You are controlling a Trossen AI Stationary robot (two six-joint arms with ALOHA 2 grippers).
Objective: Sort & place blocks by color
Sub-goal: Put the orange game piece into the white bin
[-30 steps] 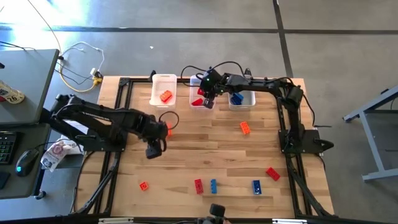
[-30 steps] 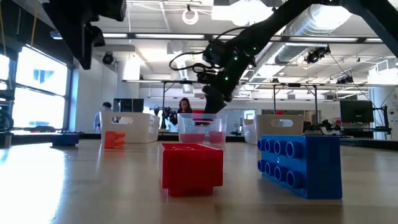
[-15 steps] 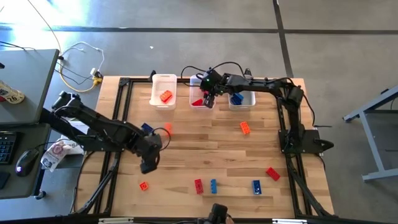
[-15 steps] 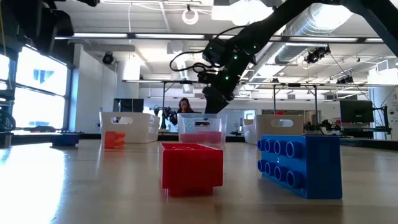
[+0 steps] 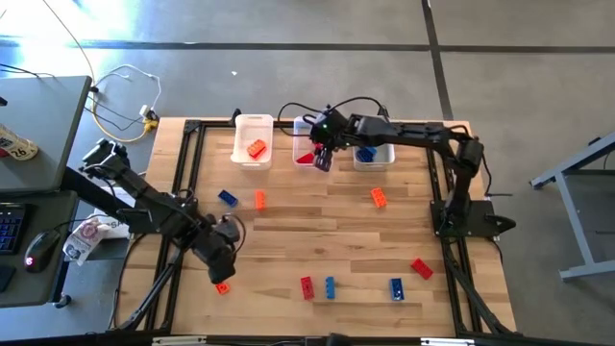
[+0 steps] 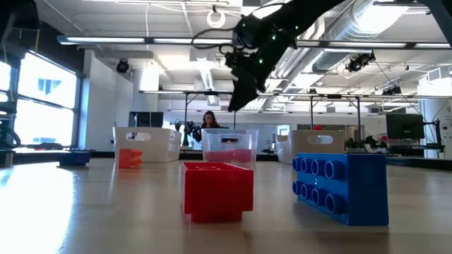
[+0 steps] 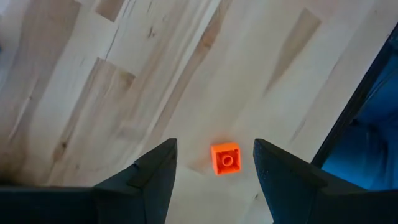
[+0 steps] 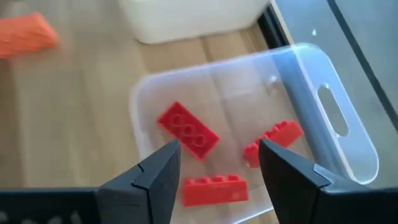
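Lowering your spread left gripper [image 7: 214, 163] off-centre could knock the small orange block [image 7: 225, 158], at the bench's seven o'clock, away.

Almost no text can be read here. In the high view, a round tag [image 5: 16, 146] lies on the desk [image 5: 43, 115] at the left of the table, and it carries a dark number that looks like 26; I am not sure of the digits. No label, brand or sign is readable on anything else in view.
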